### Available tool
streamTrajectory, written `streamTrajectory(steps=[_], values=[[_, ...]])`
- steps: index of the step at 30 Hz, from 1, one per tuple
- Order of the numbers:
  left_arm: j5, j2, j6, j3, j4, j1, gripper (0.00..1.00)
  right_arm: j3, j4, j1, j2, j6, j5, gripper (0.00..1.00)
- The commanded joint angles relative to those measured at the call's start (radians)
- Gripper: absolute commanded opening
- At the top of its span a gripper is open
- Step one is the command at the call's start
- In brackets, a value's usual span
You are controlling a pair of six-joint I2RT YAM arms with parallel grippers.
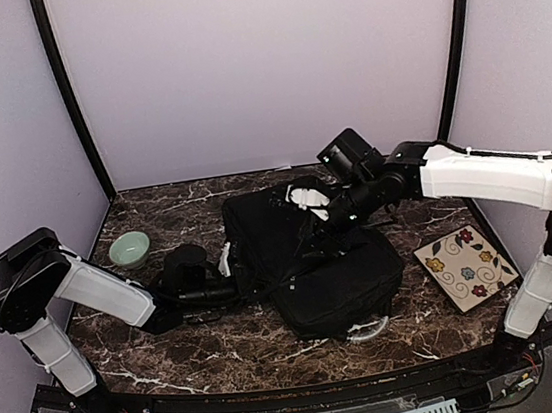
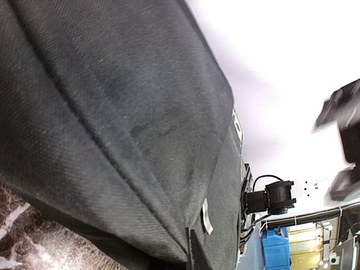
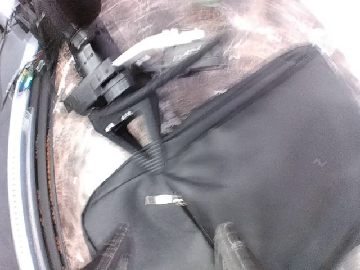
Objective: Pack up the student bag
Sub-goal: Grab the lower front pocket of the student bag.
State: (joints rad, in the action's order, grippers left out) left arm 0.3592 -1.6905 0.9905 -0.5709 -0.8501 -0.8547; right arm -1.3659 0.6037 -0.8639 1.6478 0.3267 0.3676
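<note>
Black soft fabric backpack (image 1: 313, 262) lies flat mid-table on the dark marble tabletop (image 1: 223, 349). My right gripper (image 3: 173, 230) hovers above it, fingers spread and empty. My left gripper (image 1: 224, 291) sits at its left edge, seemingly touching; I cannot tell its grip.

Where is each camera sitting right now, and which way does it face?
Top external: above and behind the arm bases, looking down on the table, the student bag and both arms.
Left wrist: low, close against the bag's fabric, looking along it; its own fingers not clearly visible.
Right wrist: above the bag, looking down onto it; its own fingertips show at the bottom edge, apart.
Shared: top external and right wrist both show the left arm beside the bag.
</note>
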Motion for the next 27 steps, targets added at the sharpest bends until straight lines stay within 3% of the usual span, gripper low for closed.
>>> streamTrajectory(steps=[1, 2, 4, 7, 9, 12, 14, 27], values=[[0.065, 0.102, -0.100, -0.043, -0.067, -0.015, 0.00, -0.104, -0.033, 0.019, 0.023, -0.003, -0.164, 0.85], [0.065, 0.109, -0.110, -0.048, -0.064, -0.015, 0.00, -0.152, 0.044, 0.030, 0.055, 0.000, -0.109, 0.99], [0.073, 0.118, -0.121, -0.059, -0.072, -0.015, 0.00, -0.201, 0.156, 0.036, 0.114, 0.032, 0.028, 1.00], [0.091, 0.124, -0.130, -0.079, -0.092, -0.015, 0.00, -0.134, 0.135, 0.006, 0.074, 0.075, 0.103, 1.00], [0.111, 0.118, -0.125, -0.084, -0.142, -0.017, 0.00, -0.070, 0.090, -0.031, 0.018, 0.129, 0.082, 0.93], [0.139, 0.107, -0.109, -0.090, -0.203, -0.017, 0.00, -0.035, 0.056, -0.075, -0.016, 0.145, 0.019, 0.62], [0.140, 0.103, -0.103, -0.098, -0.207, -0.017, 0.00, -0.039, 0.057, -0.096, -0.010, 0.136, -0.040, 0.52], [0.108, 0.125, -0.096, -0.077, -0.182, -0.020, 0.00, 0.009, -0.006, -0.234, 0.055, 0.128, -0.412, 0.58]])
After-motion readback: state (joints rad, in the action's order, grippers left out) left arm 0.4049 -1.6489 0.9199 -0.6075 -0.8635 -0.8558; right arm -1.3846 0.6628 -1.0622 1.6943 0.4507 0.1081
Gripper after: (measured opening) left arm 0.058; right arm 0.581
